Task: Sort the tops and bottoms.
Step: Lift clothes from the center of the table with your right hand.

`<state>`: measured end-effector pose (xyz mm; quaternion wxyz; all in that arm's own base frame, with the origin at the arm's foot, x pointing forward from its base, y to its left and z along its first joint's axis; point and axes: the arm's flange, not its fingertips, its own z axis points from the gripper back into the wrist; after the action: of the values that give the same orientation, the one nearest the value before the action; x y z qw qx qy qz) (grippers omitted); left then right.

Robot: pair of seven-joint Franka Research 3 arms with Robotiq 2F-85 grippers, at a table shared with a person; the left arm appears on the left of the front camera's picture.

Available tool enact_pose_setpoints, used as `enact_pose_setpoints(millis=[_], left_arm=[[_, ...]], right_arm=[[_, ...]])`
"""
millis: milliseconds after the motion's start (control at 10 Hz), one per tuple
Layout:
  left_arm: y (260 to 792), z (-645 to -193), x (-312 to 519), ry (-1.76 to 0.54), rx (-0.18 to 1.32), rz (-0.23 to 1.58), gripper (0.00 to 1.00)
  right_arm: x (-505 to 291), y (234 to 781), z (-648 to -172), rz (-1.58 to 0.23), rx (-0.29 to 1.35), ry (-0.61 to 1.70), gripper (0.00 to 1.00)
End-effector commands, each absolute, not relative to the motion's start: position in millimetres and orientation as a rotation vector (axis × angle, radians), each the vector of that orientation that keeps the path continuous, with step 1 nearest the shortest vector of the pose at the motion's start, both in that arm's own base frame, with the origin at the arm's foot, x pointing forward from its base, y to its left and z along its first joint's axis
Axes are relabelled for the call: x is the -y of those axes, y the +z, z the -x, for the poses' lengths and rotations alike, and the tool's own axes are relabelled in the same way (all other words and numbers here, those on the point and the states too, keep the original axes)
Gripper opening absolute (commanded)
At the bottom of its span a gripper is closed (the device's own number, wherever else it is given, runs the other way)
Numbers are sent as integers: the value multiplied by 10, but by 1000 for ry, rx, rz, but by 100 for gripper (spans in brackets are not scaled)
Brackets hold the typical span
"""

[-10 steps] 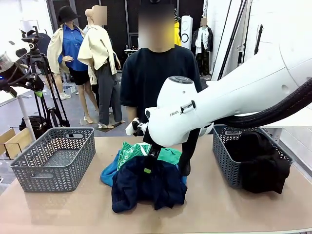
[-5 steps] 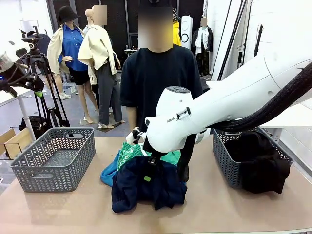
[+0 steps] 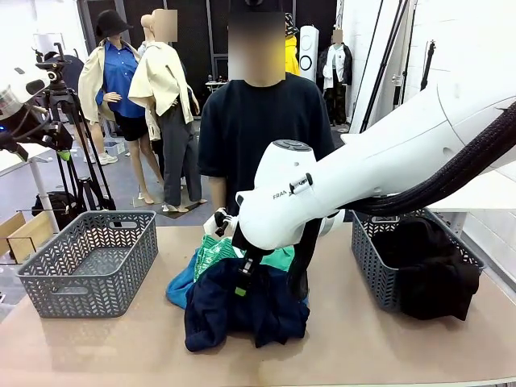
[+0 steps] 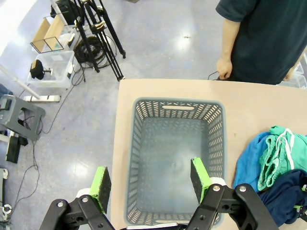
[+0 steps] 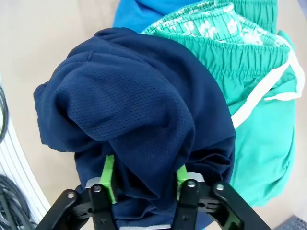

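1. The table [image 3: 105, 347] is a plain tan surface, and a person [image 3: 258, 121] in a dark T-shirt stands at its far side.
2. The right arm [image 3: 387, 161] comes in from the right and bends down over the pile of clothes in the middle.
3. A grey basket [image 3: 89, 262] stands at the left end of the table. A second grey basket [image 3: 367, 258] stands at the right end and holds a black garment [image 3: 427, 270], which hangs over its near rim.
4. The dark navy trousers [image 3: 242, 310] lie bunched on the near side of the middle pile.
5. The green shorts [image 3: 278, 258] lie just behind the trousers and touch them. Their white drawstring [image 5: 278, 81] shows in the right wrist view.
6. A blue garment [image 3: 179, 286] sticks out at the left of the pile.
7. The right gripper [image 5: 144, 177] is down in the pile, its green pads pinching a raised fold of the navy trousers.
8. The left gripper [image 4: 150, 181] hangs above the left basket with its fingers spread wide and nothing between them.
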<state>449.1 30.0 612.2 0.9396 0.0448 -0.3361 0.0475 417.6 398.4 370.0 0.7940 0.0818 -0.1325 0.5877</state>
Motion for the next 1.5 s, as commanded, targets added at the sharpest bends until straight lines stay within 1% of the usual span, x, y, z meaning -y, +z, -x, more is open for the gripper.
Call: enact_pose_setpoints(millis=[0, 600, 800, 1100, 1300, 1400], left_arm=[[6123, -4481, -314, 93, 681, -114, 87], [6123, -4481, -314, 93, 681, -114, 87], [6123, -4481, -314, 93, 681, -114, 87], [6123, -4481, -314, 93, 681, -114, 87], [6123, -4481, -314, 93, 681, -114, 87], [6123, -4481, -314, 93, 681, -114, 87]], right_arm=[[-3938, 3769, -4137, -197, 272, 1261, 0], [-3944, 3821, -4113, -209, 262, 1282, 0], [-3836, 4069, -4176, -235, 292, 1272, 0], [-3472, 4976, -4319, -176, 417, 1267, 0], [-3214, 5703, -4416, -180, 525, 1259, 0], [-3091, 6133, -4461, -149, 588, 1235, 0]])
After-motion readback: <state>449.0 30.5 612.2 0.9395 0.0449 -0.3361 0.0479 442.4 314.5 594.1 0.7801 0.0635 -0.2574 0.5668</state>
